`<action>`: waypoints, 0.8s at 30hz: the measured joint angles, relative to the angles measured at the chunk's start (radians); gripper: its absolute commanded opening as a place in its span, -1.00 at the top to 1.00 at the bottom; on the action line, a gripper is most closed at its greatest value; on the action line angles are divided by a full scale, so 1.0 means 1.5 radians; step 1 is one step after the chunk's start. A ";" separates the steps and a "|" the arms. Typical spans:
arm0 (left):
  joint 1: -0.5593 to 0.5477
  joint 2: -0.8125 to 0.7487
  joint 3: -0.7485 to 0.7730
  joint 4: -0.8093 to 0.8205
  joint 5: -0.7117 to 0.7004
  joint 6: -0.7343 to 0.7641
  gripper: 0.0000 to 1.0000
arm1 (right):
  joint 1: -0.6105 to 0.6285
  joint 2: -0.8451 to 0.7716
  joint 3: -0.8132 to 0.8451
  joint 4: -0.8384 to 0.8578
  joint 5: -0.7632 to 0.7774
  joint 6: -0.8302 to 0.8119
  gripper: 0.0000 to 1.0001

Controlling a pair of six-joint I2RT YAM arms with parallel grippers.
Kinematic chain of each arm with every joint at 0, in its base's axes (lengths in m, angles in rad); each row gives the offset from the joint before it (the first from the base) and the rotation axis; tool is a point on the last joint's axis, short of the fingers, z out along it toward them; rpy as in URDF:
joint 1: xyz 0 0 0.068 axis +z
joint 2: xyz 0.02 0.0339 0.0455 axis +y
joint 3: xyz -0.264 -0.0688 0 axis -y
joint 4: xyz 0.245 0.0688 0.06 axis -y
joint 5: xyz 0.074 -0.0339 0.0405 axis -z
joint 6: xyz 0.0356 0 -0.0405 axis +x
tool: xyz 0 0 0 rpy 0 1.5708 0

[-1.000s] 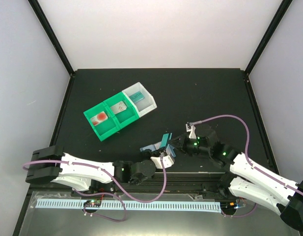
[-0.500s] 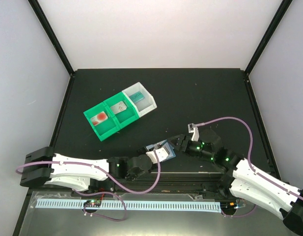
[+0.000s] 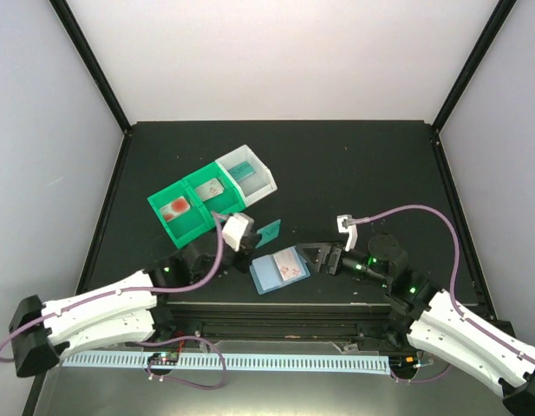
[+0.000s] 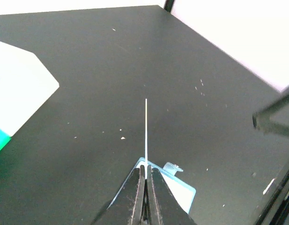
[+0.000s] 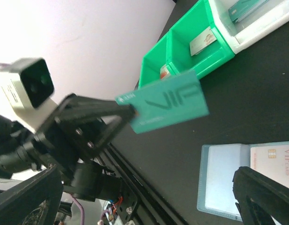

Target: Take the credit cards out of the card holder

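Observation:
The card holder (image 3: 269, 276) lies open and flat on the black table, a pale credit card (image 3: 290, 264) resting on its right half. My left gripper (image 3: 255, 235) is shut on a teal credit card (image 3: 270, 231), held in the air just up and left of the holder. In the left wrist view that teal card (image 4: 145, 126) stands edge-on between the closed fingers (image 4: 145, 171), with the holder (image 4: 184, 190) below. From the right wrist the teal card (image 5: 167, 107) and the holder (image 5: 224, 180) both show. My right gripper (image 3: 318, 256) stands open just right of the holder, holding nothing.
Two joined green trays (image 3: 187, 218) and a white tray (image 3: 258, 180) sit at the back left, each with a small item inside. They also appear as the green trays (image 5: 181, 42) beyond the teal card. The table's front rail (image 3: 276, 308) runs close below the holder.
My right gripper opened and let go, and the holder now lies flat and open. The left gripper drew the teal card out and carried it up and to the left.

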 measured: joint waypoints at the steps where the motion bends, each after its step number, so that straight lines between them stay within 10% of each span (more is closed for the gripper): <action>1: 0.014 -0.016 0.000 -0.012 0.011 -0.019 0.97 | 0.000 -0.001 -0.004 0.001 0.000 -0.002 -1.00; 11: 0.171 -0.175 0.027 -0.135 0.064 -0.216 0.97 | 0.000 0.001 -0.018 0.003 -0.007 -0.011 -1.00; 24: 0.313 -0.033 0.142 -0.188 0.161 -0.264 0.97 | 0.000 0.038 -0.015 0.004 -0.020 -0.024 -1.00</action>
